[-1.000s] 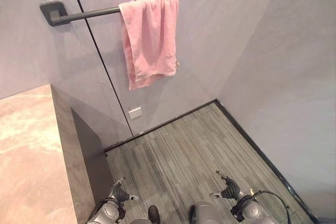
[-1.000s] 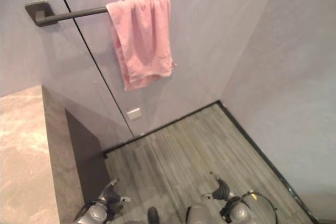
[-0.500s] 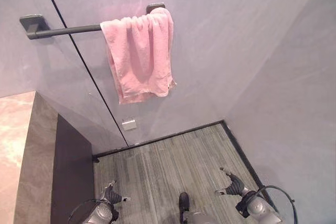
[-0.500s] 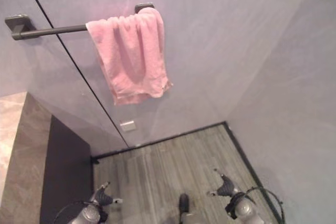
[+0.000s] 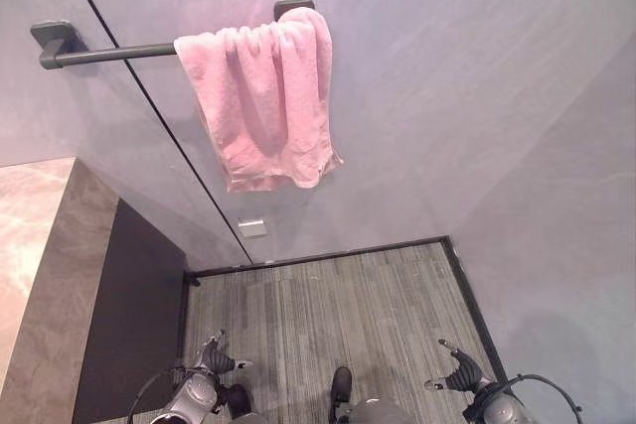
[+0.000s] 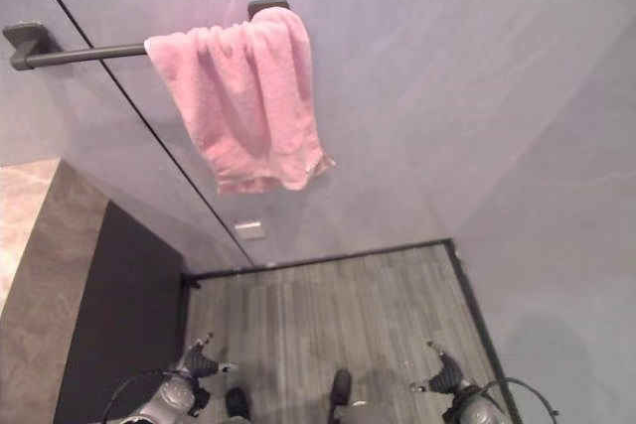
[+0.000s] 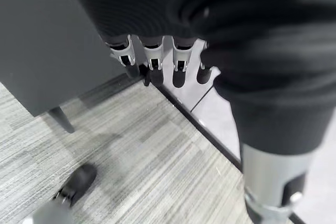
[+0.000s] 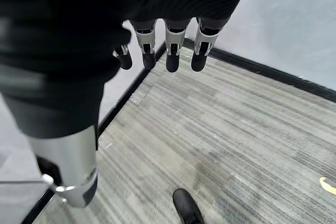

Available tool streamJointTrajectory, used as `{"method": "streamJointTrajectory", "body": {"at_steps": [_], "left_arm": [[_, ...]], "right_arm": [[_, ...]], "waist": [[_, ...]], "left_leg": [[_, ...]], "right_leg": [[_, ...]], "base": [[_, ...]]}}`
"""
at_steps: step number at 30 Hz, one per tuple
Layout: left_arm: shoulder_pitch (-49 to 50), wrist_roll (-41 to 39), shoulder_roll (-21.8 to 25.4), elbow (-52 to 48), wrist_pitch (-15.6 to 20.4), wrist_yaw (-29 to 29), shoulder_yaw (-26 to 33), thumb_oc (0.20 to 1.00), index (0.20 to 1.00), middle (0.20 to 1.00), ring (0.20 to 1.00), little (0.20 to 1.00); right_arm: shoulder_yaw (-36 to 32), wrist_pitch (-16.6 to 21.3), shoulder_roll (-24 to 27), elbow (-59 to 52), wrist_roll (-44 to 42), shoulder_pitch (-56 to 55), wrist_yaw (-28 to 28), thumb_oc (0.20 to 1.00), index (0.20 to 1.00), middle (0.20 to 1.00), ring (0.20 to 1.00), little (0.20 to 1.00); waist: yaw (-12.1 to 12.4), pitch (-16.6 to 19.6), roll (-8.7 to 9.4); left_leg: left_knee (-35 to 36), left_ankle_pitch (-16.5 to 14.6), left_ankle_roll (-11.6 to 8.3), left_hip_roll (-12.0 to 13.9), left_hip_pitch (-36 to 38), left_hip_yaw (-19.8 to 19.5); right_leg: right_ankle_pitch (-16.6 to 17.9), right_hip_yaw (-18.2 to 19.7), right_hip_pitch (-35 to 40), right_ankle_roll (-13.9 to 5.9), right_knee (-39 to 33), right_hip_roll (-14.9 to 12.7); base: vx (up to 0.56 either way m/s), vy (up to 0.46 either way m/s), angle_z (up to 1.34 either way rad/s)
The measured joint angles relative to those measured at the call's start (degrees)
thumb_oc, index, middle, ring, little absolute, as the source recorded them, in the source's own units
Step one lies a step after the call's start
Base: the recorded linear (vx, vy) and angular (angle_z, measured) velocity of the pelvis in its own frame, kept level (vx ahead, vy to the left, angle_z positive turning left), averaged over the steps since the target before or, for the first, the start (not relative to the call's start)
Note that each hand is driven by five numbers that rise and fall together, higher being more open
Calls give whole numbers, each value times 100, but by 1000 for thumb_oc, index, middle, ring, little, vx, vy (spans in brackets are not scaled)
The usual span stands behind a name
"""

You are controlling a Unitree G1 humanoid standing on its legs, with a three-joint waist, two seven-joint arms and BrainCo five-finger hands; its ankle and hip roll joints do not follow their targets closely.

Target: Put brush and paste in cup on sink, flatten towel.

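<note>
A: Overhead, from the left: a marble-patterned stone counter [image 5: 35, 245], then a dark metal towel rail [image 5: 109, 51] on the smooth grey wall, with the pink terry towel [image 5: 263, 96] bunched at its right end.

B: Handling?

A: Probably soft, light and limp; its hanging side edges look best for taking hold and spreading.

B: Hands?

A: Left hand [image 7: 152, 61] and right hand [image 8: 168, 51] hang low over the striped grey floor [image 5: 328, 305], fingers relaxed, holding nothing.

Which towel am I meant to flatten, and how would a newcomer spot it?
Look at the grey wall ahead, above the striped floor. A dark horizontal rail is mounted on it, and the pink towel hangs bunched at the rail's right end. It is the only pink, soft thing on that wall.
</note>
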State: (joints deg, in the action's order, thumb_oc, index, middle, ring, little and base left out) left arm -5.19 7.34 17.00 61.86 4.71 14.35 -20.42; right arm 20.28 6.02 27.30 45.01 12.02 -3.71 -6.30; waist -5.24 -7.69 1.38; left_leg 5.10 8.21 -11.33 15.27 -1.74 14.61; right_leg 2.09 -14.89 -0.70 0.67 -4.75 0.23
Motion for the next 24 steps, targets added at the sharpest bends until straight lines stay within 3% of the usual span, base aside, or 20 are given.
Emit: {"method": "streamJointTrajectory", "body": {"at_steps": [3, 4, 5, 8, 12, 15, 18, 20, 21, 23, 24], "left_arm": [[-7, 9, -110, -7, 14, -11, -73, 1000, 1000, 1000, 1000, 1000], [-8, 26, -167, -7, 16, -14, -72, 1000, 1000, 1000, 1000, 1000], [-83, 50, -160, -10, 20, -22, -75, 1000, 1000, 1000, 1000, 1000], [-139, 52, -144, -6, 12, -45, -86, 1000, 1000, 1000, 1000, 1000], [-140, 53, -95, -92, 10, -83, -114, 1000, 1000, 1000, 1000, 1000], [-94, 60, 63, -369, 9, -113, -147, 1000, 1000, 1000, 1000, 1000], [-62, 91, 161, -496, 10, -120, -241, 1000, 1000, 1000, 1000, 1000], [-32, 207, 291, -570, 11, -127, -240, 1000, 1000, 1000, 1000, 1000], [-21, 222, 377, -623, 10, -124, -236, 1000, 1000, 1000, 1000, 1000], [43, 221, 471, -722, 9, -124, -231, 1000, 1000, 1000, 1000, 1000], [88, 221, 498, -818, 8, -129, -226, 1000, 1000, 1000, 1000, 1000]], "right_arm": [[-165, -1, 44, -20, -1, -55, -3, 1000, 1000, 1000, 1000, 1000], [-188, -7, 63, 5, -1, -135, -2, 1000, 1000, 1000, 1000, 1000], [-170, -12, 14, 83, 0, -171, 3, 1000, 1000, 1000, 1000, 1000], [-157, -15, -96, 80, 0, -140, 5, 1000, 1000, 1000, 1000, 1000], [-158, -17, -175, 37, -3, -89, 4, 1000, 1000, 1000, 1000, 1000], [-160, -19, -303, 41, -5, -32, 5, 1000, 1000, 1000, 1000, 1000], [-151, -17, -315, 45, -13, -9, 6, 1000, 1000, 1000, 1000, 1000], [-119, -13, -377, 21, -130, -12, 8, 1000, 1000, 1000, 1000, 1000], [-118, -13, -431, 8, -227, -13, 7, 1000, 1000, 1000, 1000, 1000], [-105, -7, -488, -48, -231, -13, 6, 1000, 1000, 1000, 1000, 1000], [-120, 1, -489, -121, -237, 18, 0, 1000, 1000, 1000, 1000, 1000]], "waist": [[-47, 145, -284], [-47, 231, -443], [-44, 264, -510], [-8, 237, -425], [7, 153, -259], [65, 76, -151], [52, 44, -155], [1, 73, -100], [-3, 134, 36], [133, 213, 160], [130, 263, 247]], "left_leg": [[1, 102, 138, -207, 70, 15], [-4, -21, 394, -274, 76, 128], [3, -264, 504, -403, 185, 169], [1, -526, 755, -783, 296, 300], [-3, -697, 1044, -1243, 401, 394], [28, -840, 1286, -1492, 492, 416], [22, -910, 1391, -1525, 689, 286], [9, -875, 1370, -1489, 683, 158], [9, -862, 1359, -1509, 657, 174], [8, -910, 1328, -1497, 619, 159], [6, -882, 1287, -1491, 579, 51]], "right_leg": [[-36, 83, 81, -87, 26, -10], [-81, 123, 79, -176, 84, -11], [-137, 152, 29, -256, 294, -127], [-400, 418, -275, -526, 960, -587], [-628, 826, -583, -737, 1714, -1103], [-574, 961, -882, -790, 2462, -1286], [-527, 1178, -1005, -837, 2955, -1301], [-697, 1718, -1057, -890, 2858, -985], [-656, 1630, -1104, -883, 2699, -959], [-487, 1134, -1103, -906, 1730, -973], [-167, 1077, -1030, -976, 1082, -996]], "base": [[114, 260, -30], [91, 322, -6], [61, 238, -8], [32, 203, -20], [21, 179, -4], [34, 241, 0], [77, 96, 14], [57, -7, 36], [78, -98, 15], [90, -100, 0], [92, -99, 33]]}}
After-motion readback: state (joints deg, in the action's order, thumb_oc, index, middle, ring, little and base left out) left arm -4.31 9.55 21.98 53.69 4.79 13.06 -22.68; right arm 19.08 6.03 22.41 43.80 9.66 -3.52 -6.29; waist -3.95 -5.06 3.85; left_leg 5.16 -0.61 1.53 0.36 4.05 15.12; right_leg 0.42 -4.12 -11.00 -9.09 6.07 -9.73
